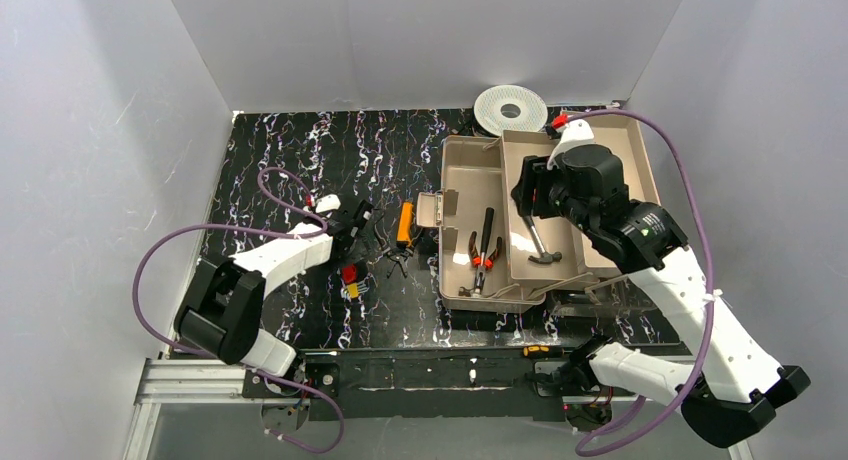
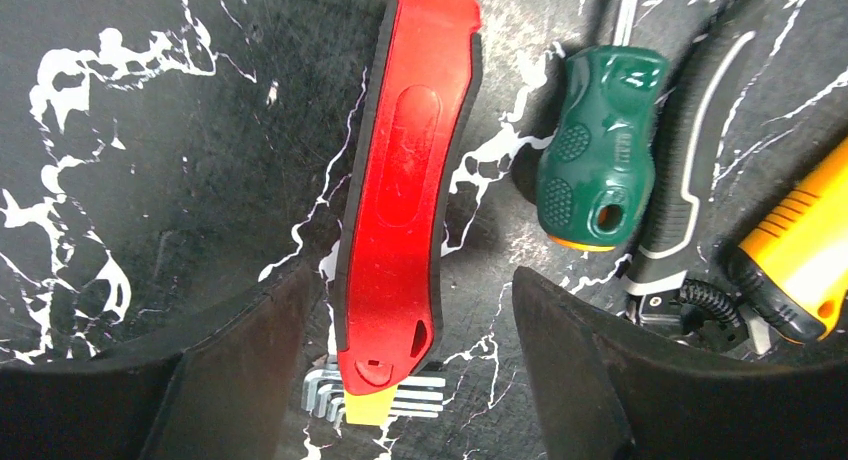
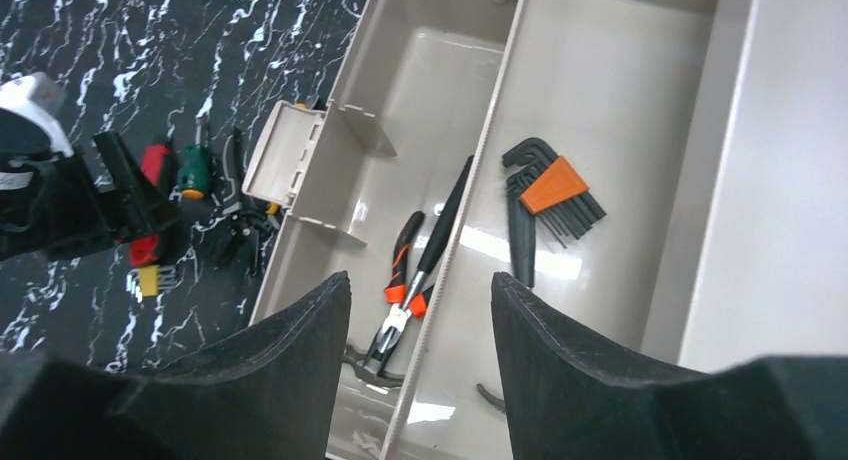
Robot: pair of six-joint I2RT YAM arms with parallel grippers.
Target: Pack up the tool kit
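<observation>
The open toolbox [image 1: 632,145] sits right of centre, and its beige tray [image 1: 468,180] holds red pliers [image 1: 480,257] and a black-handled tool. A hammer [image 1: 540,245] and an orange-holder hex key set [image 3: 552,185] lie in the main bin. My right gripper [image 1: 527,195] is open and empty above the box [image 3: 420,280]. My left gripper [image 1: 352,222] is open low over the table. Its fingers straddle a red-handled tool [image 2: 405,180] that lies on a yellow-holder hex key set [image 2: 375,400]. A green screwdriver [image 2: 600,150] lies just right of it.
A black-handled tool [image 2: 690,170] and an orange-handled tool [image 1: 405,223] lie between the left gripper and the box. A small beige flap [image 1: 432,210] sticks out from the tray's left wall. A round white spool [image 1: 510,107] stands behind the box. Grey walls enclose the table.
</observation>
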